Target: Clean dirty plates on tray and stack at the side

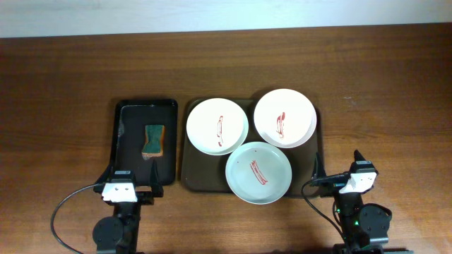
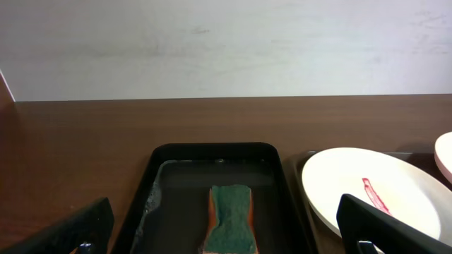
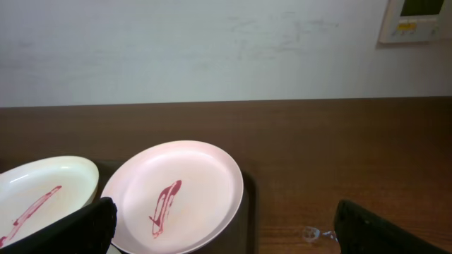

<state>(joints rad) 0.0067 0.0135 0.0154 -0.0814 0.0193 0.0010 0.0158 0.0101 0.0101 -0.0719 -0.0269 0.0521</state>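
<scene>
Right now both arms are raised at the near edge of the table (image 1: 63, 77), w/ nothing in either one.

Your L gripper (image 1: 131, 171) has its jaws spread fully wide and empty. It's parked at the near end of the small black tray (image 1: 120, 141). A sponge (image 1: 152, 139), green on top w/ an orange layer under, lies flat in the middle of that tray. The tray floor looks wet around it.

Your R gripper (image 1: 337, 164) is also spread fully wide and holds nothing. It's just off the near R corner of the brown tray (image 1: 189, 185), not touching any plate.

All 3 plates are on the brown tray, each w/ a red smear in the centre:
- L white plate (image 1: 205, 120): far L part of the tray.
- R white plate (image 1: 300, 113): far R part, its far rim reaching past the tray's edge.
- Bluish plate (image 1: 272, 159): near middle, hanging over the tray's near rim.

The bluish plate's rim meets both white ones; you can't tell from above which lies on top. The two white plates sit just beside each other.
</scene>
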